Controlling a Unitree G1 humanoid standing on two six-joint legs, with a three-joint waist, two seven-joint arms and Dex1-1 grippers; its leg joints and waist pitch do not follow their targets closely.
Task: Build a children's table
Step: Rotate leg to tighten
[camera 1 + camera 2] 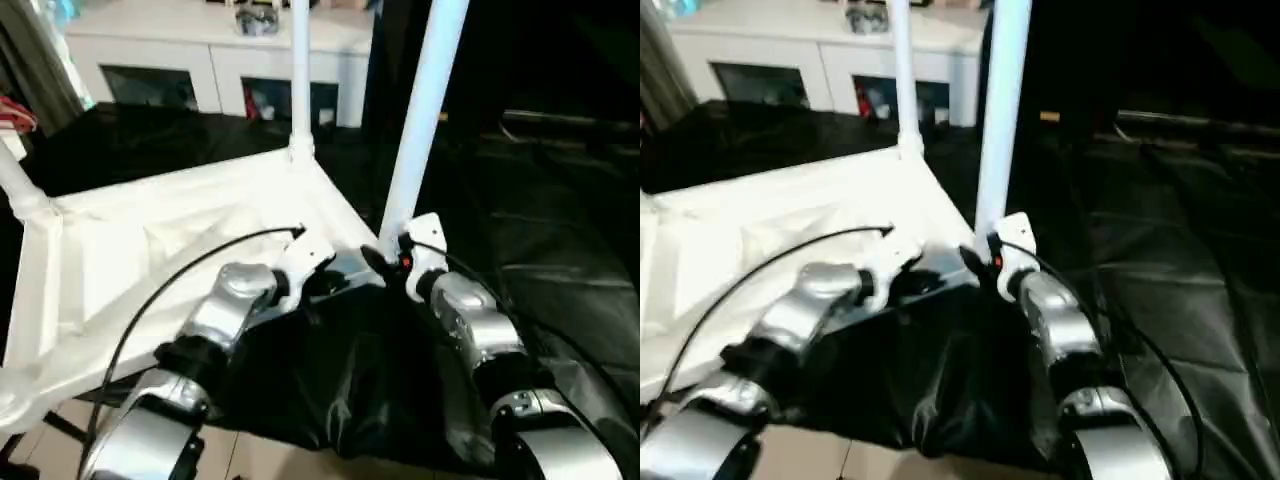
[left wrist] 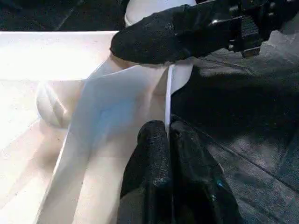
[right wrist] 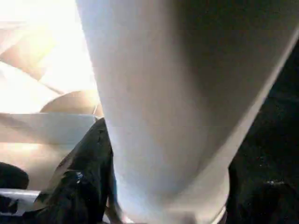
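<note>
Grippers at the near corner of the upturned tabletop

Forearms, both silver, reach forward and inward from the bottom edge of the head views and meet at the near right corner of the white plastic rectangular tabletop (image 1: 150, 240), which lies underside up on a black sheet (image 1: 560, 250).

Left gripper (image 2: 167, 140): fingers pressed together, pinching the thin white edge wall of the tabletop just beside the corner socket. A black cable (image 1: 170, 280) arcs over the left wrist.

Right gripper (image 1: 385, 262): set at the foot of the nearest long white tapered tube leg (image 1: 420, 120), which stands upright in that corner socket. In the right wrist view one black finger (image 3: 79, 186) lies against one side of the leg and a second dark shape shows on the other side; the jaws stand spread about the tube, and I cannot tell whether they bear on it.

A second white tube leg (image 1: 299, 70) stands upright at the far corner; a third (image 1: 18, 185) is cut off at the left edge. Tops of all legs run out of frame. A white cabinet (image 1: 215, 60) stands behind, its contents hard to make out.
</note>
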